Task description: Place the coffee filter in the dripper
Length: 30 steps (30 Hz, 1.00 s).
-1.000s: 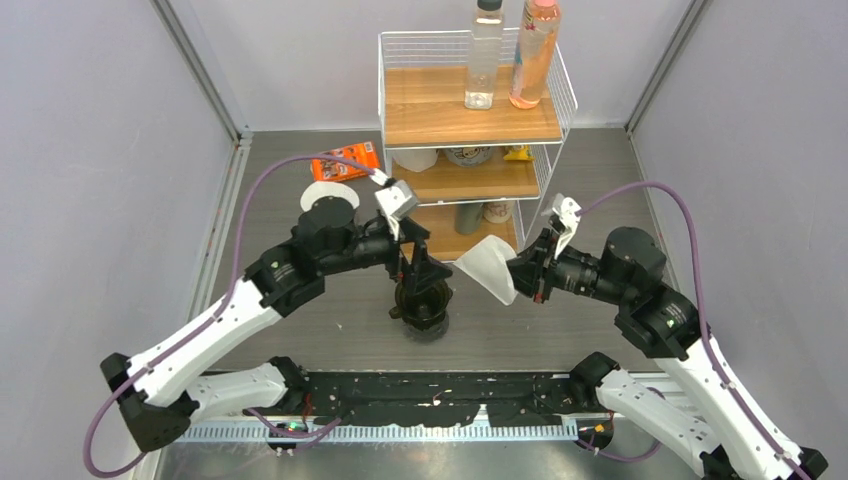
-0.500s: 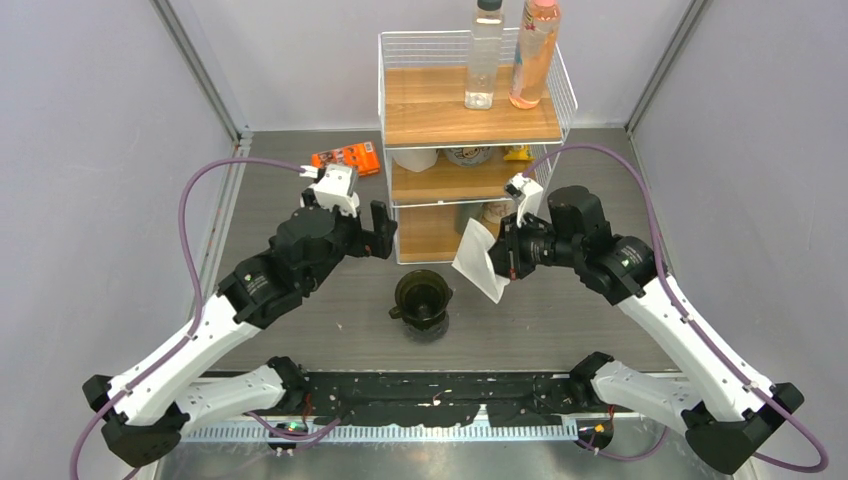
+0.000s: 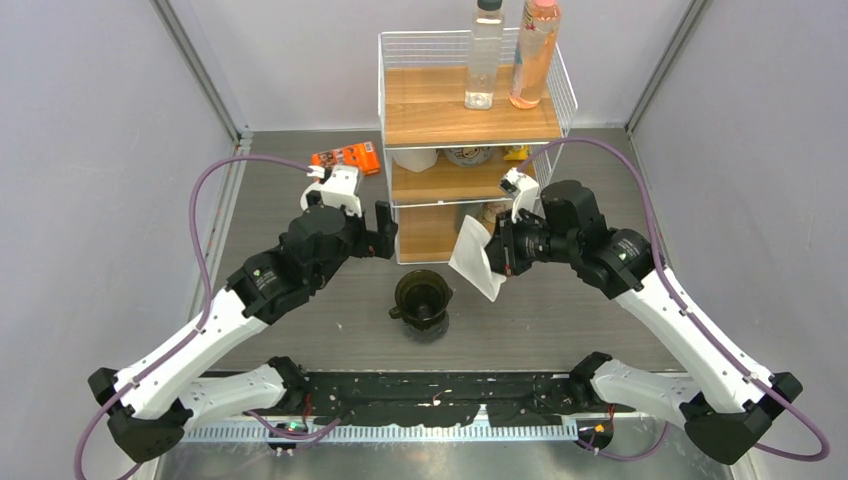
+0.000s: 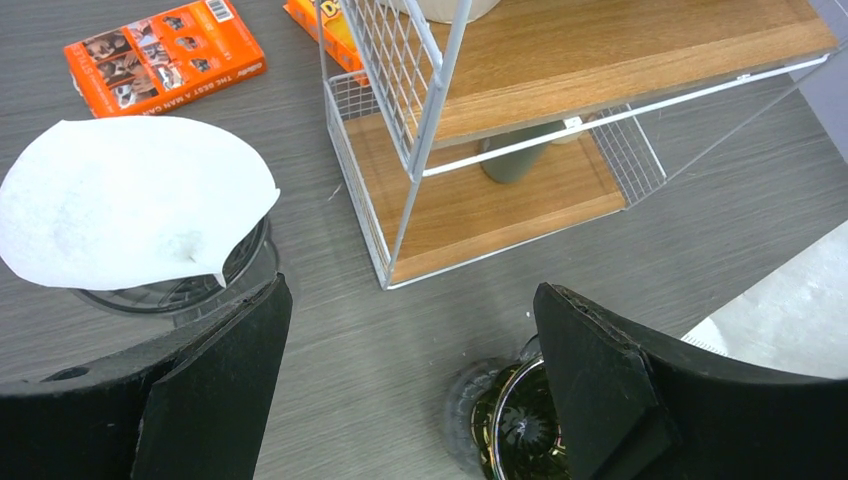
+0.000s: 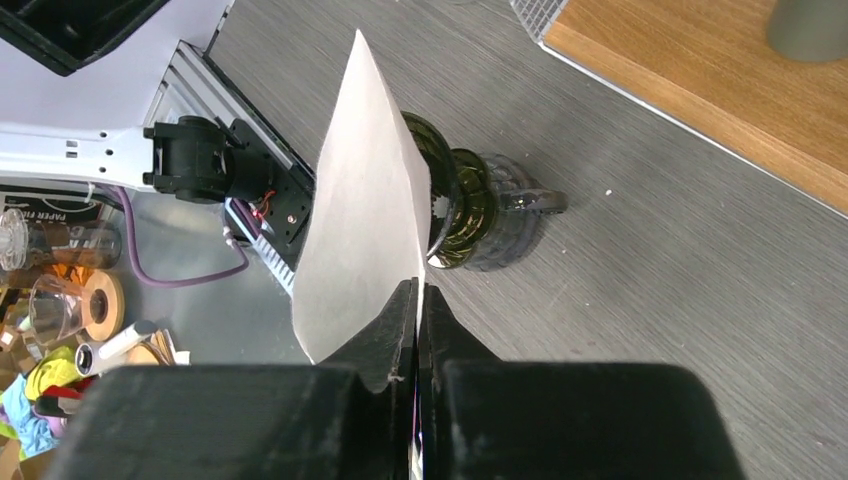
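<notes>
Dripper (image 4: 505,435) cut off at bottom edge (right side hidden).

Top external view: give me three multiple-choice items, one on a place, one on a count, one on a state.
1. The dripper stands:
A. on the table in front of the wire rack
B. on the rack's top shelf
C. under the rack

2. Bottles on the rack's top shelf:
A. one
B. two
C. four

3. The right hand is:
A. open and empty
B. shut on the coffee filter
C. shut on the dripper

Answers:
1 A: it sits on the grey tabletop between the arms.
2 B: a clear one and a pinkish one stand side by side.
3 B: the right wrist view shows its fingers pinching the white paper's edge.
</notes>
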Each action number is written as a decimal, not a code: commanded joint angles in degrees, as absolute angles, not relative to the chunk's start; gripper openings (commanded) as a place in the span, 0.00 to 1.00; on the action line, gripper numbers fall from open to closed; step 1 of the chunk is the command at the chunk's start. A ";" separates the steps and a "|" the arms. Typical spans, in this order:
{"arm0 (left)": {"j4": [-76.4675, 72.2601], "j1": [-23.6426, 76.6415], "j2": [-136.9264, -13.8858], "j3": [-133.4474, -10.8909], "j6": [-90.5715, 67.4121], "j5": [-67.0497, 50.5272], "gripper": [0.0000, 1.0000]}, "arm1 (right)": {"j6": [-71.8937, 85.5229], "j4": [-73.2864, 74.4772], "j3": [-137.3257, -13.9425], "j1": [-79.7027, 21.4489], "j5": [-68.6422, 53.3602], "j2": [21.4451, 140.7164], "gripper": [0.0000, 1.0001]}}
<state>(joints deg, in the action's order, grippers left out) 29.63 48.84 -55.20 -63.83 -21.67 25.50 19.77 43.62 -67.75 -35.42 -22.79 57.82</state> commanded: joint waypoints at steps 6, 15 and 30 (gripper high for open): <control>30.88 48.69 -48.74 -61.15 -25.91 26.64 1.00 | 23.35 47.14 -75.54 -46.86 -9.57 62.69 0.05; 35.81 48.69 -41.90 -55.45 -30.73 28.08 1.00 | 28.59 50.93 -81.68 -57.34 2.24 72.49 0.05; 38.57 48.69 -36.36 -51.00 -32.63 27.15 1.00 | 33.31 58.88 -88.80 -61.44 9.24 86.35 0.05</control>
